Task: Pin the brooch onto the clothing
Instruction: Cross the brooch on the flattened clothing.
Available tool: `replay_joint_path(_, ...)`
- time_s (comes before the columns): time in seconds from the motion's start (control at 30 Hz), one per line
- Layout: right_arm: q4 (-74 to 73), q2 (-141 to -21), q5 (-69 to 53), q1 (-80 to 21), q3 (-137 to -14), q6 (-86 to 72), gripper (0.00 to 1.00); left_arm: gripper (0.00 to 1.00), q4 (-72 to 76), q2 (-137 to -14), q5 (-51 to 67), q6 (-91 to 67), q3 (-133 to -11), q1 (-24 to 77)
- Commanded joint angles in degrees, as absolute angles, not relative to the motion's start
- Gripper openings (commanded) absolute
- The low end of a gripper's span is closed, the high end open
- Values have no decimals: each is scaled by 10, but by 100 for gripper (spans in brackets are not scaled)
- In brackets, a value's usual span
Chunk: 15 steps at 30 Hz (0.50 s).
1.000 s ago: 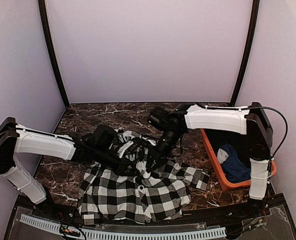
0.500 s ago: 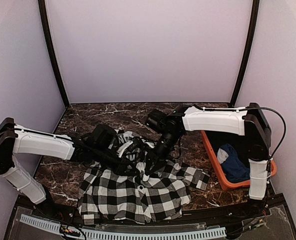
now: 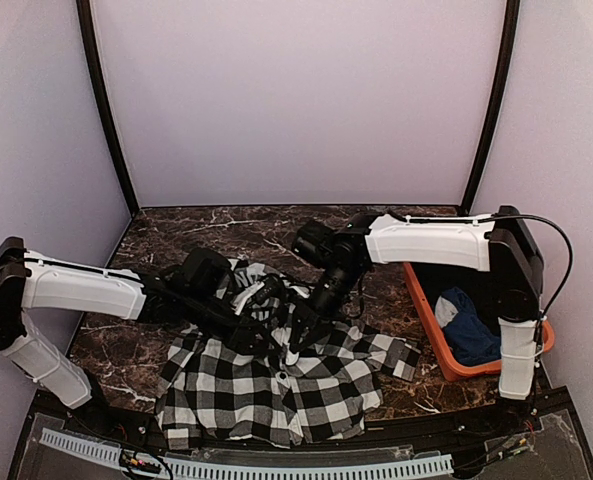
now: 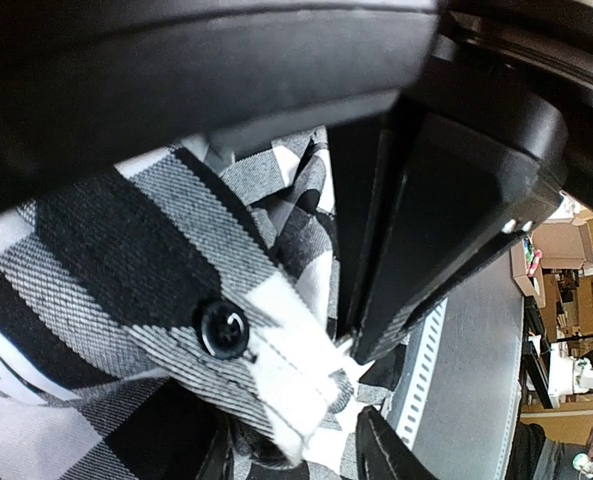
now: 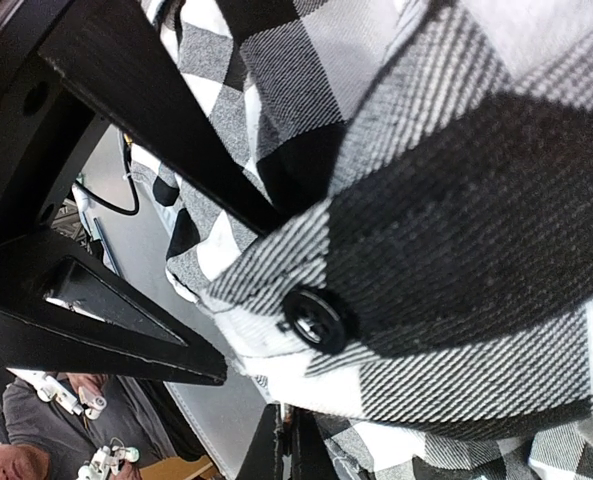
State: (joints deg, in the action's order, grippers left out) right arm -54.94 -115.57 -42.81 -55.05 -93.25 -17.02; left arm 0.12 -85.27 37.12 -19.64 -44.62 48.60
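- The shirt (image 3: 276, 385) lies on the table (image 3: 176, 235), towards its near edge.
- A bin (image 3: 423, 300) sits right of the shirt.
- A garment (image 3: 471, 335) lies in the bin.

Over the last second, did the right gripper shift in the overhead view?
Yes, slightly. The right gripper and its wrist have shifted towards the table's near edge, and are still over the checked shirt.

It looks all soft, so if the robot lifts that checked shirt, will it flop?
Probably floppy: the checked shirt lies crumpled in folds. Its woven cloth looks rough, so it likely won't slip. It's thin, so probably light.
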Motion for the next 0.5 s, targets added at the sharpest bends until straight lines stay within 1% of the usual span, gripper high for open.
replay_joint_path(0.0,-510,-1132,-481,-578,-921,-129,0,42,8,-837,382,-178,-462,484)
replay_joint_path(0.23,-503,-1127,-520,-579,-920,-124,0,42,3,-845,385,-168,-472,484)
replay_joint_path(0.47,-503,-1125,-535,-578,-922,-126,0,42,7,-849,393,-169,-478,484)
